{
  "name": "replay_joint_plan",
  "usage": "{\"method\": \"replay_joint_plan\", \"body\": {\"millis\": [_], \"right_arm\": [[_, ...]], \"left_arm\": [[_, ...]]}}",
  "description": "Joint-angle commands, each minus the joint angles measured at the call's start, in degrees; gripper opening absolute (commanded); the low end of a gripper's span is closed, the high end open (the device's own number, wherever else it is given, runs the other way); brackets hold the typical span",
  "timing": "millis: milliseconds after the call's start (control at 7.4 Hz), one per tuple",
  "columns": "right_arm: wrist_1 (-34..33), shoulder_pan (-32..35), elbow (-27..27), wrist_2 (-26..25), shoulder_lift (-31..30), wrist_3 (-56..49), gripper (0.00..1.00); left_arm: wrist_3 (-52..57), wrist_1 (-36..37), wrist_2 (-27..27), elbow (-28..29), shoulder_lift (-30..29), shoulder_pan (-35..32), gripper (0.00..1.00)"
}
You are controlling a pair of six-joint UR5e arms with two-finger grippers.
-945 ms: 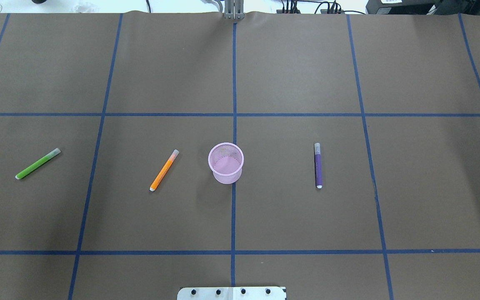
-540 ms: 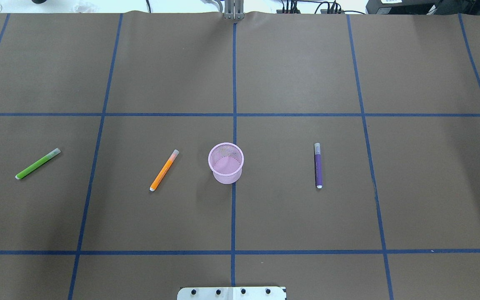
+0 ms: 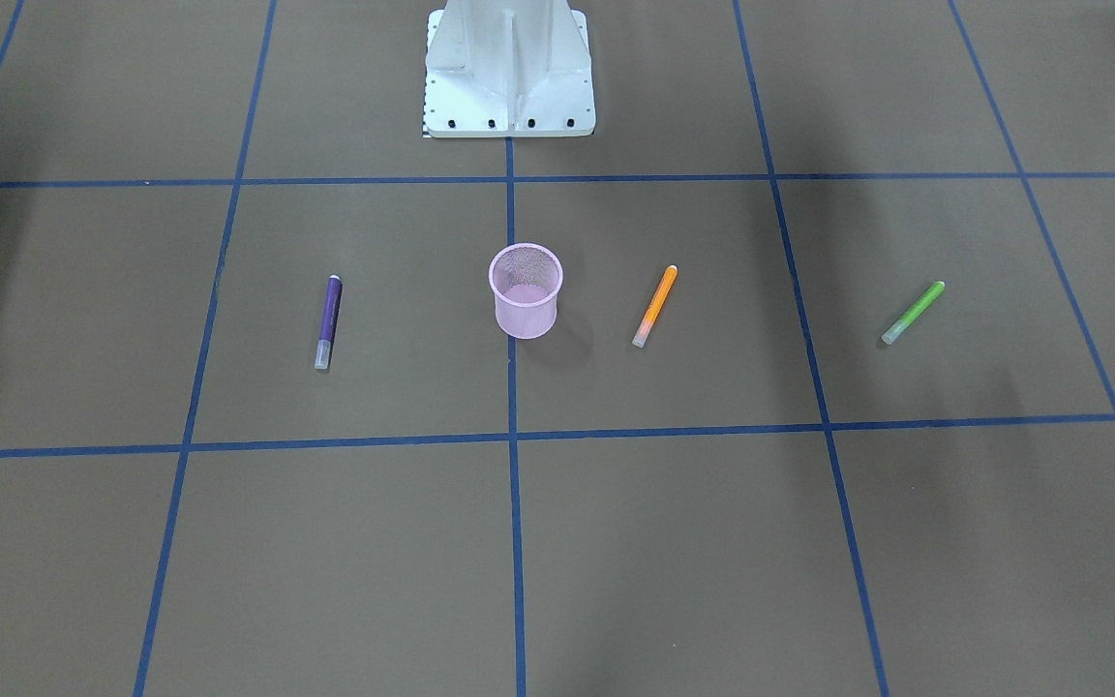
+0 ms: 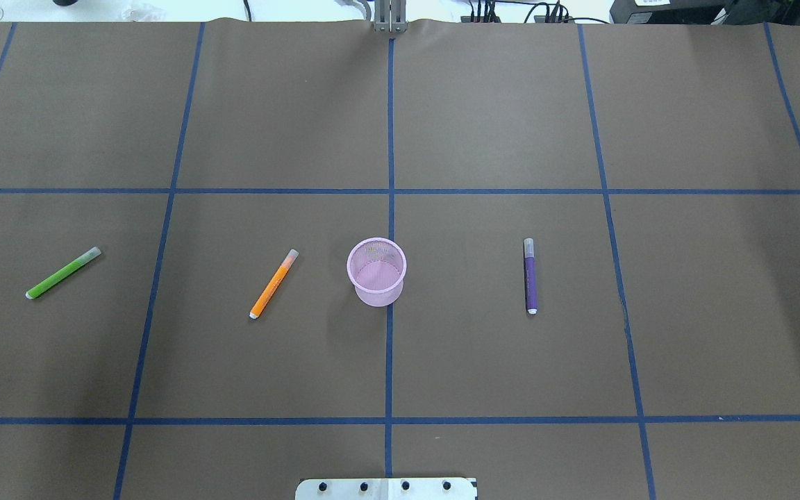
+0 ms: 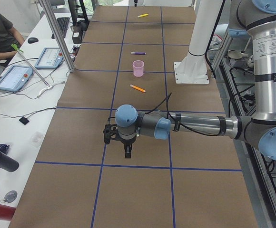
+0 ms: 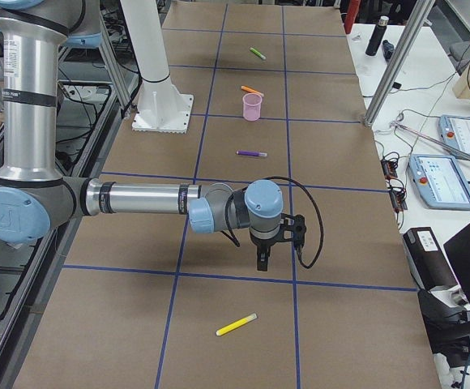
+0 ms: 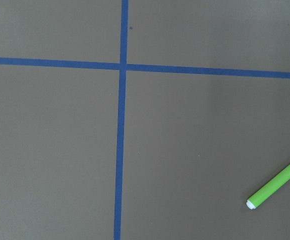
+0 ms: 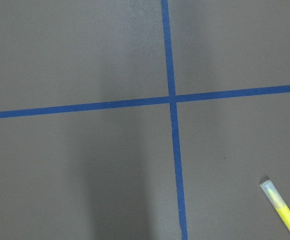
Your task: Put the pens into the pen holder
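The pink mesh pen holder (image 4: 376, 271) stands upright at the table's middle and looks empty. The orange pen (image 4: 273, 283) lies to its left and the green pen (image 4: 63, 272) farther left. The purple pen (image 4: 530, 276) lies to its right. The yellow pen (image 6: 236, 324) lies far out on the robot's right, outside the overhead view. My left gripper (image 5: 127, 152) hangs over the table near the green pen (image 7: 277, 186). My right gripper (image 6: 261, 261) hangs near the yellow pen (image 8: 282, 210). I cannot tell whether either gripper is open or shut.
The white robot base (image 3: 509, 68) stands at the table's near edge behind the holder. Blue tape lines grid the brown table cover. A side bench with tablets (image 5: 14, 78) and metal posts (image 5: 57, 33) runs along the far edge, where a person (image 5: 0, 33) sits.
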Motion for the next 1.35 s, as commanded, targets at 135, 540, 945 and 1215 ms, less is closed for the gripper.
{"method": "replay_joint_plan", "body": {"millis": [135, 540, 945, 1215], "right_arm": [[2.06, -5.57, 0.21, -3.19, 0.18, -0.24, 1.00], [1.98, -6.39, -3.54, -7.52, -2.53, -16.84, 0.99], [2.50, -2.80, -11.54, -7.52, -2.45, -32.70, 0.98], [2.50, -1.29, -15.86, -7.44, -1.75, -36.81, 0.98]], "left_arm": [[-0.57, -2.16, -0.11, 0.43, 0.12, 0.27, 1.00], [-0.13, -4.79, 1.55, 1.04, -0.23, 0.36, 1.00], [-0.22, -6.46, 2.71, 2.54, -1.90, 0.97, 1.00], [-0.30, -6.47, 2.71, 2.63, -2.25, 1.41, 1.00]]}}
